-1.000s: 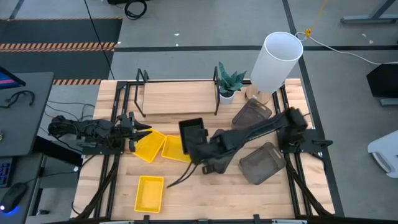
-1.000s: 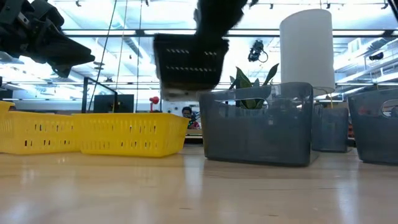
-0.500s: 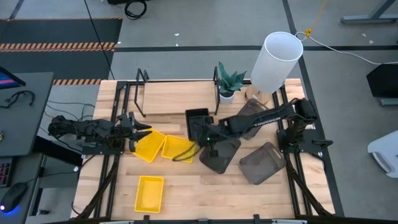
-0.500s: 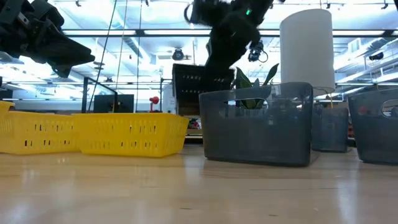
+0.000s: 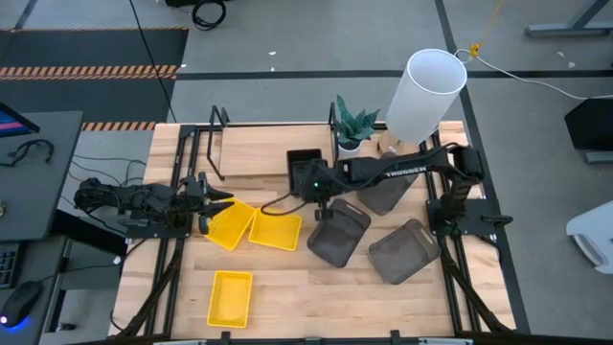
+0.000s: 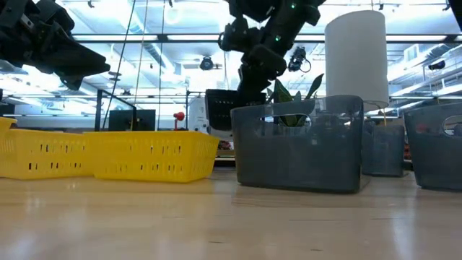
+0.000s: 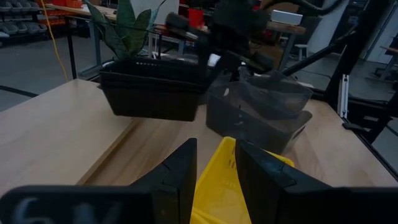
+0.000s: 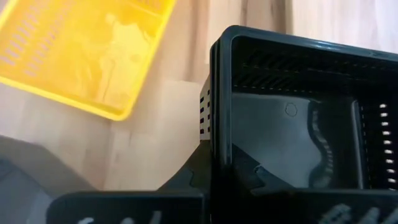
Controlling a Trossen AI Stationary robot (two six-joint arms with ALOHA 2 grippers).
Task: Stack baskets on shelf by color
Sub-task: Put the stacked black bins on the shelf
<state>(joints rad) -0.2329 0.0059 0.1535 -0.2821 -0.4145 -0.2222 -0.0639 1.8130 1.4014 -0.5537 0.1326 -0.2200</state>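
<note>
My right gripper point(image 5: 314, 184) is shut on a black mesh basket point(image 5: 305, 169), held in the air over the near right part of the shelf point(image 5: 259, 149); the low view shows the basket point(image 6: 220, 108) clear of the table. Two yellow baskets point(image 5: 230, 225) point(image 5: 275, 230) lie side by side left of centre, and another yellow one point(image 5: 231, 297) near the front edge. My left gripper point(image 5: 218, 199) stands open at the table's left, above the corner of a yellow basket point(image 7: 217, 180), touching nothing. My right gripper pinches one side wall of the black basket point(image 8: 214, 146), one finger point(image 8: 249, 177) inside the basket and one finger point(image 8: 189, 180) outside. The fingers slant down from the table's right. The basket hangs about level, open side up, clear of shelf and table.
Dark grey baskets rest on the table at right of centre point(image 5: 337, 233), near right point(image 5: 404, 251) and under the right arm point(image 5: 388, 187). A potted plant point(image 5: 352, 129) stands by the shelf's right end post, and a white cylinder point(image 5: 426, 91) behind it.
My right gripper has carried the black basket from over the table's middle toward the far edge, up to the shelf's right part, staying shut on it. The basket, tilted before, now hangs about level. The dark grey basket beneath the arm's former place is uncovered.
</note>
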